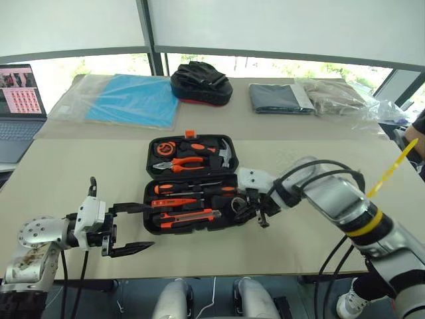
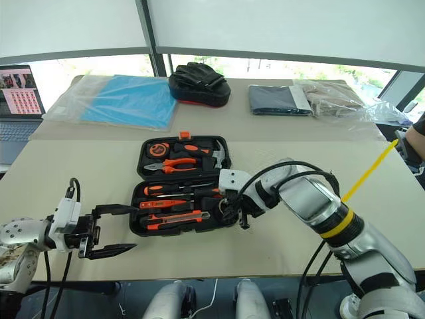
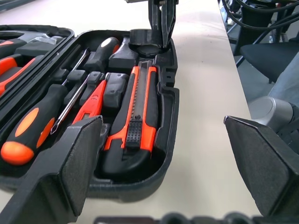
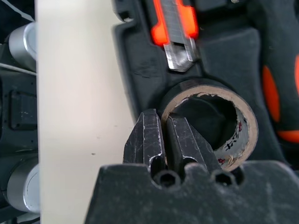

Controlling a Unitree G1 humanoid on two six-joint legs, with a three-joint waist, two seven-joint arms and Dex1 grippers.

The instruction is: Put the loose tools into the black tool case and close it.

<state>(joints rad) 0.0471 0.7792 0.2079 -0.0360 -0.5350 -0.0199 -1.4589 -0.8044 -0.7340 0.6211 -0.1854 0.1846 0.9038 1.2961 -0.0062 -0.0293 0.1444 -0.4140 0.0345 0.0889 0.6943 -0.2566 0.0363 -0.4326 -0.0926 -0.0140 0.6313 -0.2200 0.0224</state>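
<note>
A pale beige worktop (image 1: 80, 166) carries the open black tool case (image 1: 189, 181) near its middle, lid lying flat on the far side with the orange latch at the far edge. The case serves as the landmark. Its far half holds pliers (image 1: 179, 163), a hammer (image 1: 224, 154) and a tape measure (image 1: 164, 147). Its near half holds two screwdrivers (image 1: 189, 189), a small orange tester screwdriver (image 1: 174, 202) and the utility knife (image 1: 188, 217), each lying in a recess. The dark tape roll (image 4: 212, 123) sits in the round recess at the case's right end, just past the knife's tip.

The right pincer (image 4: 163, 140) points down at that right end, its fingers closed with the tape roll's wall between them, their tips against the roll's rim. The left pincer (image 1: 123, 229) hangs level just off the case's left near corner, jaws spread wide and empty.

Beyond the case, a second worktop holds a blue sheet in clear plastic (image 1: 129, 100), a black and red soft bag (image 1: 201, 83), a folded grey cloth (image 1: 279, 98) and crumpled plastic wrap (image 1: 345, 100). A laptop (image 1: 20, 100) stands far left of the case. Windows with lowered white blinds (image 1: 279, 26) run behind. A yellow strip (image 1: 392, 169) sticks up to the right of the case.
</note>
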